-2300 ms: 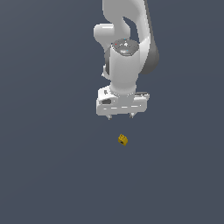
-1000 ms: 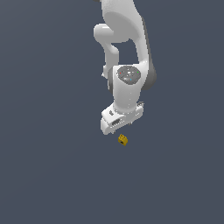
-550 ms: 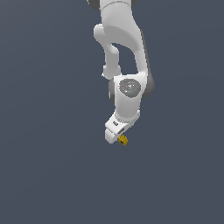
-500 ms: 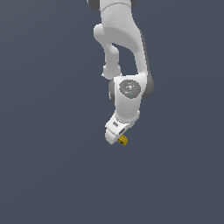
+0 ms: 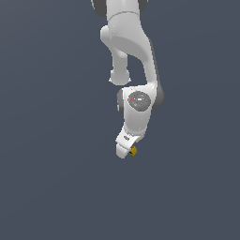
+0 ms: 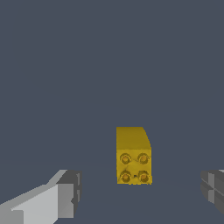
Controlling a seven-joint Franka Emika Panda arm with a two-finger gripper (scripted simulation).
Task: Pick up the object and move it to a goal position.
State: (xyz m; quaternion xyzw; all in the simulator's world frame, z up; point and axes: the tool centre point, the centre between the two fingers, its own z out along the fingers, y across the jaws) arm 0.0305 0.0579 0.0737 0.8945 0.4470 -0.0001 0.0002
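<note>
So I've got the white robot gripper still short of and above the small mustard-yellow studded block, which sits on the plain dark grey surface; wrist view shows the jaws spread wide, block between them but nearer one finger; its long axis seems to run away from the camera, across the closing line; I'd lower further, then squeeze.

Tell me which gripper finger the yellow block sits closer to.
Neither touches the yellow block; the dark-tipped white finger beside its plain side looks marginally closer than the grey finger at the frame's edge.
</note>
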